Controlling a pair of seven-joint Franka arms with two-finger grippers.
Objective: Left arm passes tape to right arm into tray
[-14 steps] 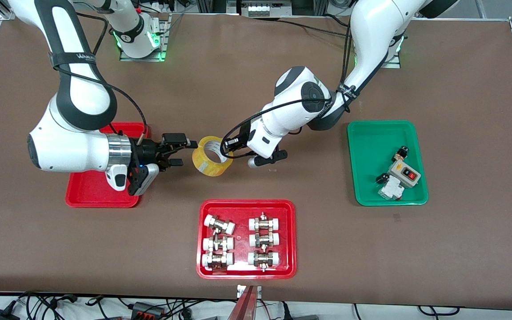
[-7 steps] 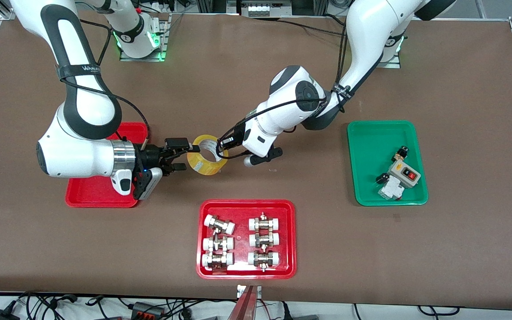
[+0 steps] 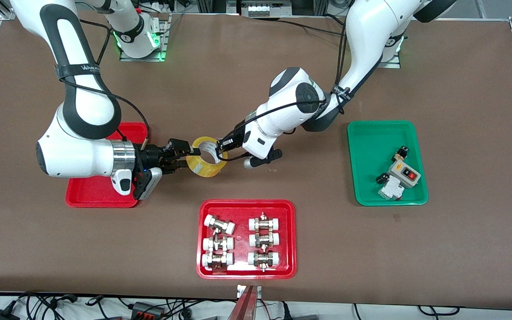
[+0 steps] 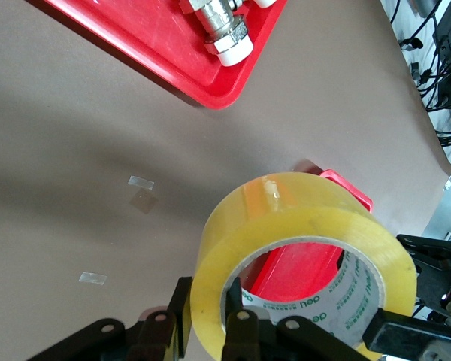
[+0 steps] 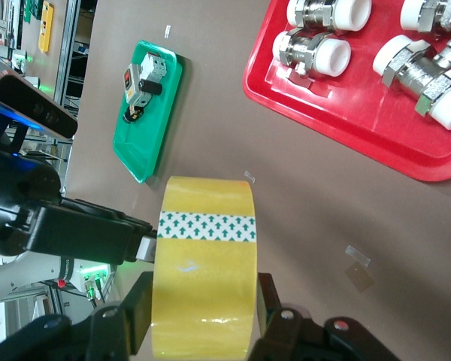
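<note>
Hanging in the air between the two grippers, the tape (image 3: 205, 156) sits above bare table (image 3: 256, 66), between the plain red tray (image 3: 88, 195) and the left arm's wrist. It is a translucent yellow roll with a pale core printed in green. Only the left gripper has hold of it. The left gripper (image 3: 223, 146) reaches in from the left arm's end, and the left wrist view shows one black finger inside the core and one against the outer yellow face (image 4: 301, 256), clamped on the roll's wall. The right gripper (image 3: 184, 156) comes from the right arm's end, over the table just beside the plain red tray; in the right wrist view its black fingers (image 5: 274, 316) stand at the two flat sides of the roll (image 5: 204, 263), closing on it.

The left arm (image 3: 298, 95) stretches down from its base with its white boxy wrist tilted toward the tape. The right arm (image 3: 78, 153) lies low over the plain red tray, its silver cuff (image 3: 122, 155) above the tray's edge.

Nearer the front camera is the red tray of white-capped metal fittings (image 3: 246, 271). Toward the left arm's end lies the green tray (image 3: 371, 146), holding a grey switch box (image 3: 403, 172).
</note>
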